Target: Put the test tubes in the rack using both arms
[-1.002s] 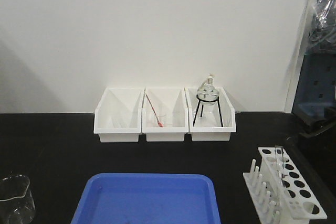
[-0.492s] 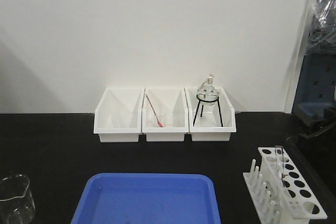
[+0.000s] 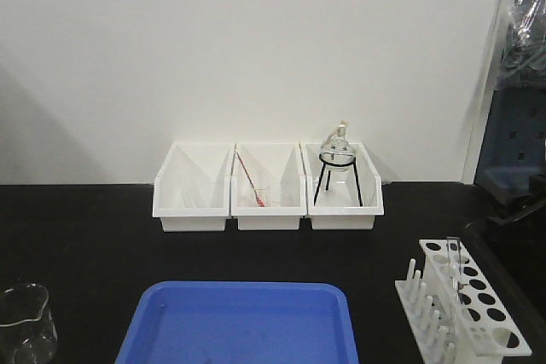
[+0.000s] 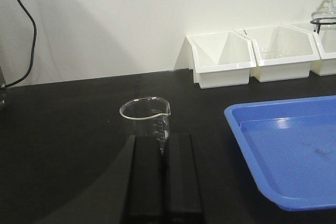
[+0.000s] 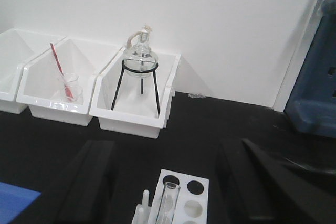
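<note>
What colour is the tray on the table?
Blue tray; the front view shows it best.

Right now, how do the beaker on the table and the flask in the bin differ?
The beaker is squat, straight-walled and open with a pour lip; the flask is round-bellied with a narrow neck. The beaker stands directly on the black table; the flask sits raised on a black tripod inside a white bin. Both are clear glass and upright.
</note>
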